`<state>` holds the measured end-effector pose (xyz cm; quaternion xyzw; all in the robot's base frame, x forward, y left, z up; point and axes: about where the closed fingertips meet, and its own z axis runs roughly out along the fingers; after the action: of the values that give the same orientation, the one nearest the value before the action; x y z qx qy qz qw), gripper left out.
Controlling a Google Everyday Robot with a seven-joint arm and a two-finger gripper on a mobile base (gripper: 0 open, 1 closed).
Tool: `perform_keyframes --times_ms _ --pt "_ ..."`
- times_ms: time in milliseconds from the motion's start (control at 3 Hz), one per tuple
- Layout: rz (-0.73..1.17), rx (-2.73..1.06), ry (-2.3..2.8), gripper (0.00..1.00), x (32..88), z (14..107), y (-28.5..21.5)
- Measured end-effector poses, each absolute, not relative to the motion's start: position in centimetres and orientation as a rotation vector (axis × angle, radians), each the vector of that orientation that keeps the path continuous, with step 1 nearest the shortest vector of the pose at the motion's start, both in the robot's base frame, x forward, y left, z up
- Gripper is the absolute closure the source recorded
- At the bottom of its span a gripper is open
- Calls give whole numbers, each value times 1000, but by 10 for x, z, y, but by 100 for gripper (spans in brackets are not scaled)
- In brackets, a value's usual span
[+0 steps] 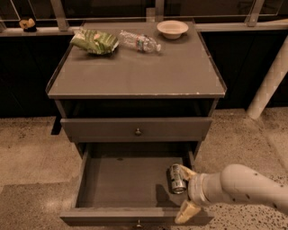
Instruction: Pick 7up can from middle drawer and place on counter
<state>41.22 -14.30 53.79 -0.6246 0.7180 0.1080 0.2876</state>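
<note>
While pale two-finger hand (184,194) hangs spread beside small silvery-green metal can (177,179) in open dark-grey drawer (121,179): straddle can body before closing.

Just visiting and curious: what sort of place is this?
Likely an indoor test area: speckled hard floor, a lone grey drawer cabinet before a metal railing, and a robot's pale claw open in its pulled-out lower drawer.
</note>
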Motion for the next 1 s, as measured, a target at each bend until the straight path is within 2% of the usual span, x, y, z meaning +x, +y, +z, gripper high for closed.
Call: perform_keyframes --times_ms 667,1000 --pt "281 -1583 1939 0 510 533 -150" --pt "351 -1567 2073 0 515 502 -156"
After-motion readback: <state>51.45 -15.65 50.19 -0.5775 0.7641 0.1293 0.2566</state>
